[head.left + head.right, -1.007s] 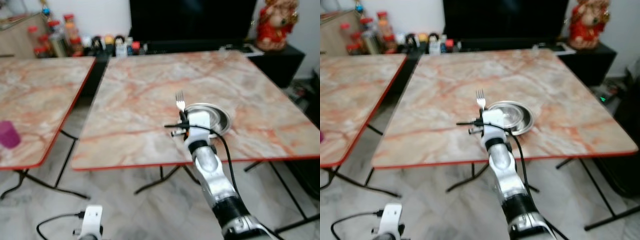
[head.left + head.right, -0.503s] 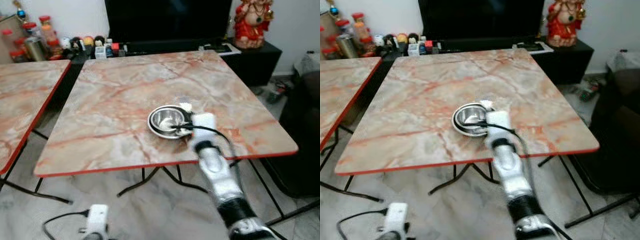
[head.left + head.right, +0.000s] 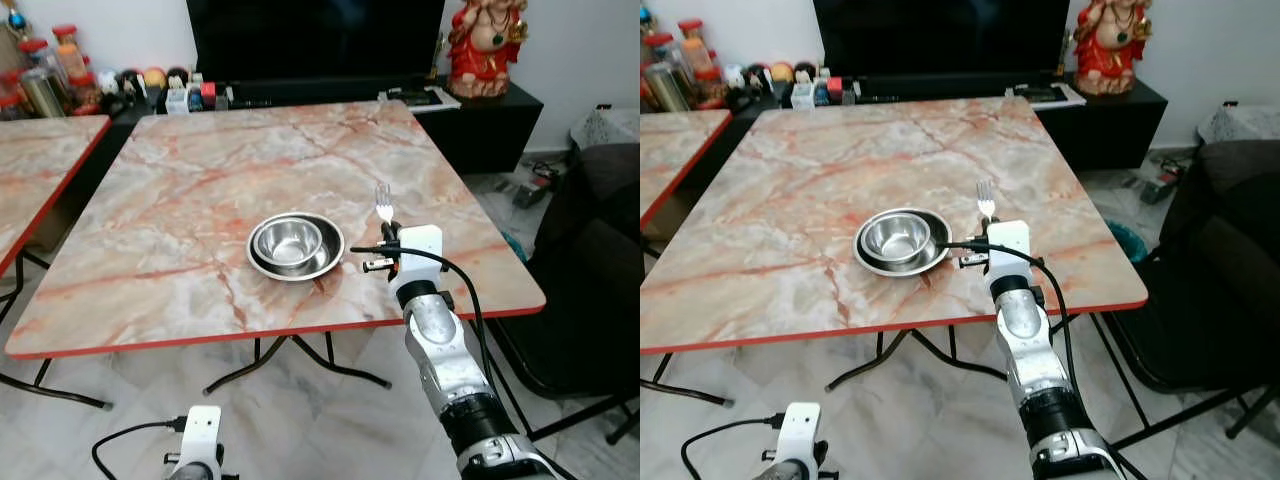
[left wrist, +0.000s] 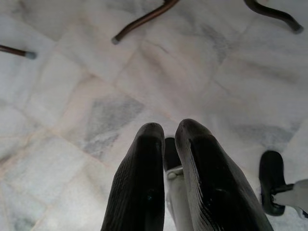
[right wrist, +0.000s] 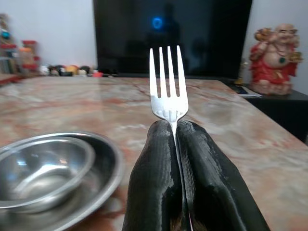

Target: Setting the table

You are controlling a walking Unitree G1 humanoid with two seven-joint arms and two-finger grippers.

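Right wrist view shows my right end effector (image 5: pixel 175 127) clenched on a fork (image 5: pixel 168 86), the handle pinched between the two black fingers (image 5: pixel 154 178) and the tines standing upright above them. From my head, that fork (image 3: pixel 383 203) sits over the counter (image 3: pixel 200 190), at about 3 o'clock from a steel bowl (image 3: pixel 290 240) nested in a steel plate (image 3: pixel 325 262). Fork and plate are near each other but apart. My silver right arm (image 3: pixel 440 350) reaches in over the counter's near edge, a black cable looping along it.

At 12 o'clock beyond the counter stands a dark television (image 3: pixel 315 40), with a red figurine (image 3: pixel 484 45) at roughly 1 o'clock and small jars (image 3: pixel 60 75) at 10 o'clock.

My left end effector (image 4: pixel 166 139) hangs low over the marble floor (image 4: pixel 72 72), fingers slightly apart and holding nothing.
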